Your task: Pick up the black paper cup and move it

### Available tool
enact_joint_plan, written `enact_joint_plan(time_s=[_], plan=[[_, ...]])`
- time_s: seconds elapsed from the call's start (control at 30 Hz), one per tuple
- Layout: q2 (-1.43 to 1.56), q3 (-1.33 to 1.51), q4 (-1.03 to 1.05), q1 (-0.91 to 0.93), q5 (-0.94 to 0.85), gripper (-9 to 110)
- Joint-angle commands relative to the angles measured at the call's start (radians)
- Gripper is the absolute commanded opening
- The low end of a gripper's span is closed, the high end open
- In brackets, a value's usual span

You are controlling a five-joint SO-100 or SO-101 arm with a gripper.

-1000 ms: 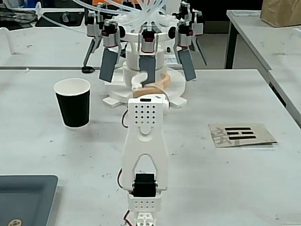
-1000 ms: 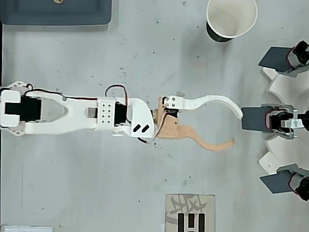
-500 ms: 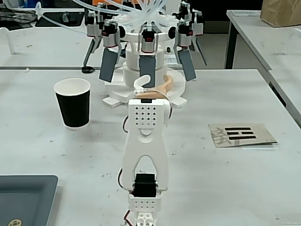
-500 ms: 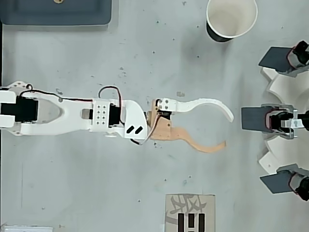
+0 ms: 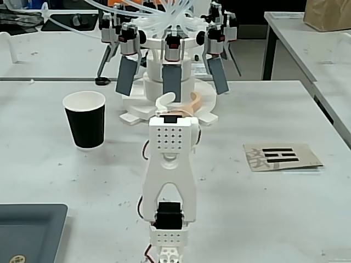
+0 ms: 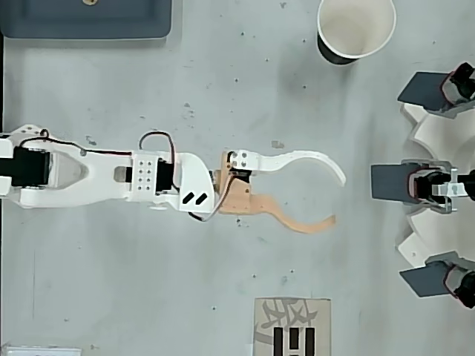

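Arm pose: I see the white five-joint arm stretched out low across the grey table, running left to right in the overhead view; in the fixed view it points away from the camera, its perforated wrist block facing me.

Gripper: the two-finger gripper has one curved white finger and one curved tan finger. I read it as spread wide, with bare table between the tips and nothing held.

Gripper place: it hangs over the middle of the table, short of the white multi-arm fixture with dark grey paddles at the right edge of the overhead view. In the fixed view only the finger tips peek above the wrist block, in front of that fixture.

Black paper cup: the tapered black paper cup with a white rim and white inside stands upright at the top of the overhead view, well apart from the gripper. In the fixed view it sits left of the arm.

Cup contents: I see only white inner wall.

Tray: a dark blue-grey tray lies at the top left of the overhead view; something small and round shows at its edge, too small for me to tell.

Card: a grey card with black bars lies flat, right of the arm in the fixed view.
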Motion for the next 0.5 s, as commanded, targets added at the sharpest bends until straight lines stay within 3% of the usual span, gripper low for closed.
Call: enact_joint_plan(time_s=[0.0,0.47], plan=[[0.1,0.028,-0.029,0.009,-0.003,9],[0.258,0.37,-0.241,0.009,0.014,9]])
